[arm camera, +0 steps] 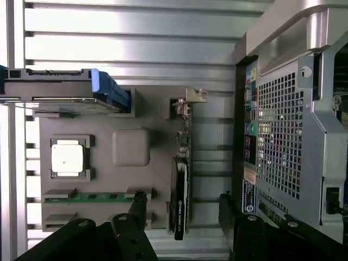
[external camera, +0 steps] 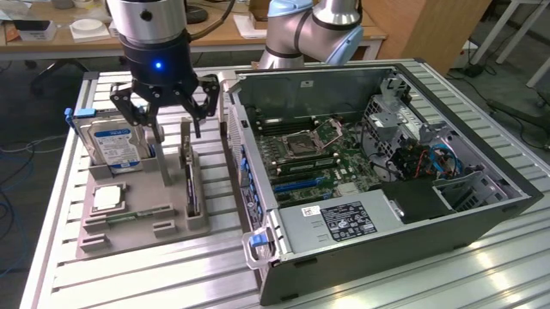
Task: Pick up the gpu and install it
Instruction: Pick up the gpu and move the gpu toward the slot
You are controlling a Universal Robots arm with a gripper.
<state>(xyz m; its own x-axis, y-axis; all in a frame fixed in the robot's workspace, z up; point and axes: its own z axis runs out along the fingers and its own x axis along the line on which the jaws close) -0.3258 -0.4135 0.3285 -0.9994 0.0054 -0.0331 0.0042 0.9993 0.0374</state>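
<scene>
Claw (external camera: 172, 125): spread wide and holding nothing, hanging over the tray in the upper left of the exterior view.
Graphics card (external camera: 190, 177): on its edge in a tray slot, left of centre in the exterior view, under the claw. In the wrist view it sits between the two fingers (arm camera: 138, 201), and neither touches it.
Tray (external camera: 167, 193): grey, on the bench (external camera: 172, 277), just beside the computer case.
Hard drive (external camera: 116, 145): upright at the tray's far left, blue-and-white label showing.
Processor chip (external camera: 110, 196): flat in a square pocket.
Memory stick (external camera: 129, 217): green, standing on its long edge near the chip.
Computer case (external camera: 387, 161): open, circuit board showing, on the exterior view's right.
</scene>
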